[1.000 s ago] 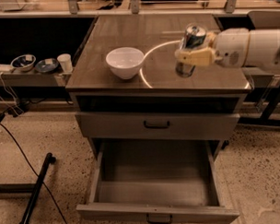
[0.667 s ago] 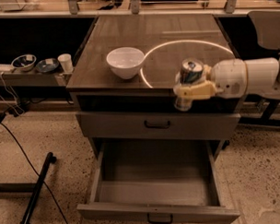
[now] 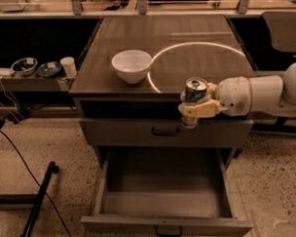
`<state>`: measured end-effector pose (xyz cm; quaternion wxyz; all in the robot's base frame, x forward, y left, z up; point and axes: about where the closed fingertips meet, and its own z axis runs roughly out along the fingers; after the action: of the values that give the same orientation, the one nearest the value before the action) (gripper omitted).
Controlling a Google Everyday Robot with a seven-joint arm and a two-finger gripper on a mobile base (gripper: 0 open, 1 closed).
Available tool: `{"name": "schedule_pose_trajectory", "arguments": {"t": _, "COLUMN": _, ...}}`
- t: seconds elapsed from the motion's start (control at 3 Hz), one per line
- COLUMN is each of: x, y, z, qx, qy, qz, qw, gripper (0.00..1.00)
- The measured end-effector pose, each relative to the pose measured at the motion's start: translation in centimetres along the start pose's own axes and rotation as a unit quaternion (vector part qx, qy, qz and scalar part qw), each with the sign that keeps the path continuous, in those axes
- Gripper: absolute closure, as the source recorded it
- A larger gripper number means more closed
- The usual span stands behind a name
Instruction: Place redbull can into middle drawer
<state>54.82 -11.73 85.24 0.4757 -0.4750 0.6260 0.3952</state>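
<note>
My gripper (image 3: pixel 195 107) reaches in from the right on a white arm (image 3: pixel 257 94) and is shut on the redbull can (image 3: pixel 195 91), a slim can with a silver pull-tab top, held upright. The can hangs in front of the cabinet's front edge, above the open middle drawer (image 3: pixel 166 222). That drawer is pulled out wide and deep, with tall grey side walls and a small dark handle (image 3: pixel 168 231) on its front. Nothing shows inside it.
A white bowl (image 3: pixel 132 65) stands on the brown cabinet top (image 3: pixel 199 60). A shut shallower drawer front with black handle (image 3: pixel 165 132) sits above the open drawer. A side shelf at left holds a small white cup (image 3: pixel 67 66) and dishes (image 3: pixel 24 65). A black pole (image 3: pixel 38 205) lies on the floor.
My gripper has carried the can from above the cabinet top's right side forward and down, past the front edge, to over the open drawer.
</note>
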Motion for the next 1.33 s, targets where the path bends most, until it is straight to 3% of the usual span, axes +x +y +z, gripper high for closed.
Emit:
{"name": "schedule_pose_trajectory", "arguments": {"t": 0.33, "x": 7.2, "y": 0.2, "z": 0.9, "qx": 0.044, "qy": 0.008, "qz": -0.015, "qw": 0.9989, "gripper": 1.0}}
{"name": "schedule_pose_trajectory", "arguments": {"t": 0.67, "x": 16.5, "y": 2.7, "z": 3.9, "qx": 0.037, "qy": 0.045, "qz": -0.031, "qw": 0.9978, "gripper": 1.0}}
{"name": "schedule_pose_trajectory", "arguments": {"t": 1.0, "x": 17.0, "y": 3.4, "z": 4.6, "qx": 0.029, "qy": 0.048, "qz": -0.031, "qw": 0.998, "gripper": 1.0}}
{"name": "schedule_pose_trajectory", "arguments": {"t": 1.33, "x": 19.2, "y": 2.9, "z": 4.7, "qx": 0.04, "qy": 0.044, "qz": -0.005, "qw": 0.9982, "gripper": 1.0}}
